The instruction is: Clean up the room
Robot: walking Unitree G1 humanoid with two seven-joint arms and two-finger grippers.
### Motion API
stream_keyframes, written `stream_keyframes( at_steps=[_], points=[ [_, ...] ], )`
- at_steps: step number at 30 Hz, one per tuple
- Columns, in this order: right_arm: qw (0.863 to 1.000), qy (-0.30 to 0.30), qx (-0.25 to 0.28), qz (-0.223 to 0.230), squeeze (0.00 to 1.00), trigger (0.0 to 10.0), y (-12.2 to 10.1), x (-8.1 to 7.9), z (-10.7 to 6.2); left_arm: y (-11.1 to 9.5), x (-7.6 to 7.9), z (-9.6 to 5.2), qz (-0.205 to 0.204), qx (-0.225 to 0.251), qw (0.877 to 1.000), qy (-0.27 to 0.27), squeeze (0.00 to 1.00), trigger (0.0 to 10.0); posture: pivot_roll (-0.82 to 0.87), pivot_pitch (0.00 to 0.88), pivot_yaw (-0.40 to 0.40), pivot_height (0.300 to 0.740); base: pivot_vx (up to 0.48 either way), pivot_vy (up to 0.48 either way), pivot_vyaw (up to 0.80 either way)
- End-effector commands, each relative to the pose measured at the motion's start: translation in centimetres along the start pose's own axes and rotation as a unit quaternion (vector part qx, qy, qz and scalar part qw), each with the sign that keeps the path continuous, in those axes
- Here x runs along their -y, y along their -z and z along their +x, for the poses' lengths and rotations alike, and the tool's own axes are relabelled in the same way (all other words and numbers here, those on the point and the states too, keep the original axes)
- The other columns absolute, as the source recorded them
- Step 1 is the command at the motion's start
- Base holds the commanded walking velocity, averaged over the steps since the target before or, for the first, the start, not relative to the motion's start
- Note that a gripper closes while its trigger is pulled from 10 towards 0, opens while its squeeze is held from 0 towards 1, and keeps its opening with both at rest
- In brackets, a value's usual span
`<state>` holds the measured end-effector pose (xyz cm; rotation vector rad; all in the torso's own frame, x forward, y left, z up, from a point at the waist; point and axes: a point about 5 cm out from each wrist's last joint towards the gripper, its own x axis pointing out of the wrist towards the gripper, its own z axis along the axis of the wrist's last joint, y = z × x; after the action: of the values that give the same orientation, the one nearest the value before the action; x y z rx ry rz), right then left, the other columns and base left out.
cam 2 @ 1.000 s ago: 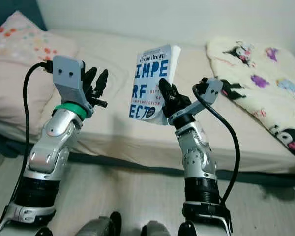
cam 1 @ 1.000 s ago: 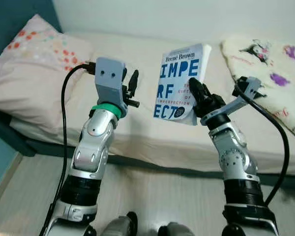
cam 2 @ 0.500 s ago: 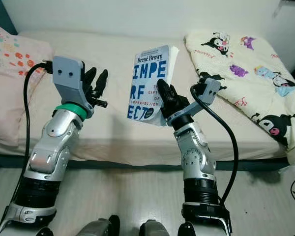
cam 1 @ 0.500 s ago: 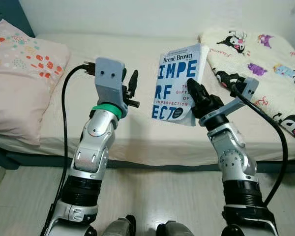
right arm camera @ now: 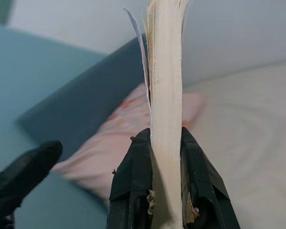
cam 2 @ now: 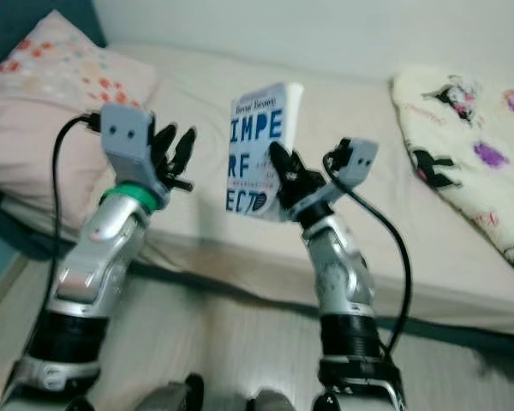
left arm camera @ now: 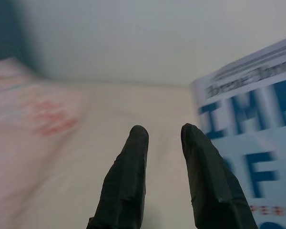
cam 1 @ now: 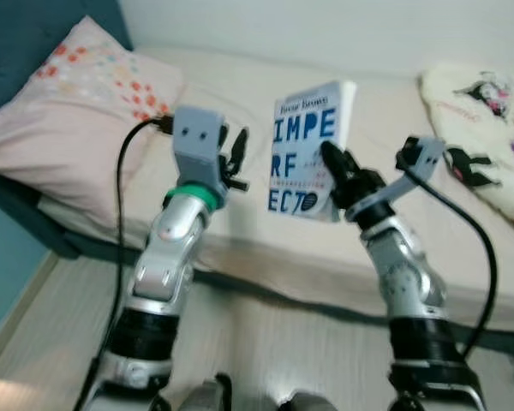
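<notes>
The bed (cam 1: 240, 111) spans the scene ahead of the robot, covered with a cream sheet and set against a pale wall. A dark teal headboard (cam 1: 34, 34) rises at the robot's left end of the bed. The floor (cam 1: 265, 342) in front of the bed is light wood-grain planking.

A cream blanket (cam 2: 480, 154) printed with black and purple cartoon figures lies on the robot's right end of the bed. A pink pillow (cam 1: 77, 111) with red and orange dots rests on the left end, against the headboard.

The book (cam 1: 311, 147) is a paperback with a pale blue cover and large dark blue letters. It is held upright in the air above the bed, between the two arms, with its front cover facing the head camera. In the right wrist view its page block (right arm camera: 166, 109) stands edge-on between the two black fingers.

The right gripper (cam 1: 341, 175) is raised in front of the bed, and its jaws pinch the right edge of the book from both sides.

The left gripper (cam 1: 236, 154) is raised to about the same height, just beside the book's left edge and apart from it. Its jaws are slightly spread with nothing between them; a narrow gap separates the fingers (left arm camera: 126, 181) in the left wrist view.
</notes>
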<state>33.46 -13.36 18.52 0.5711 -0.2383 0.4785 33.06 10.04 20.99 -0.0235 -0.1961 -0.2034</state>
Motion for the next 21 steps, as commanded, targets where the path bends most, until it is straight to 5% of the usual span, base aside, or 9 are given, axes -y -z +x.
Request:
stream_keyframes(
  at_steps=[1,21],
  points=[
    [1.000,-0.017,0.010,-0.002,0.00,10.0,-0.40,-0.51,0.03,0.31,-0.25,-0.51,-0.009,-0.008,1.000,-0.002,0.00,10.0,-0.03,0.042,0.027,0.718,0.000,0.000,0.77],
    [0.999,-0.032,0.009,0.016,0.00,10.0,-0.10,-1.05,0.15,0.39,-0.83,-0.77,0.021,-0.001,1.000,-0.011,0.00,10.0,-0.02,0.033,0.031,0.718,0.000,0.000,0.76]
  ],
)
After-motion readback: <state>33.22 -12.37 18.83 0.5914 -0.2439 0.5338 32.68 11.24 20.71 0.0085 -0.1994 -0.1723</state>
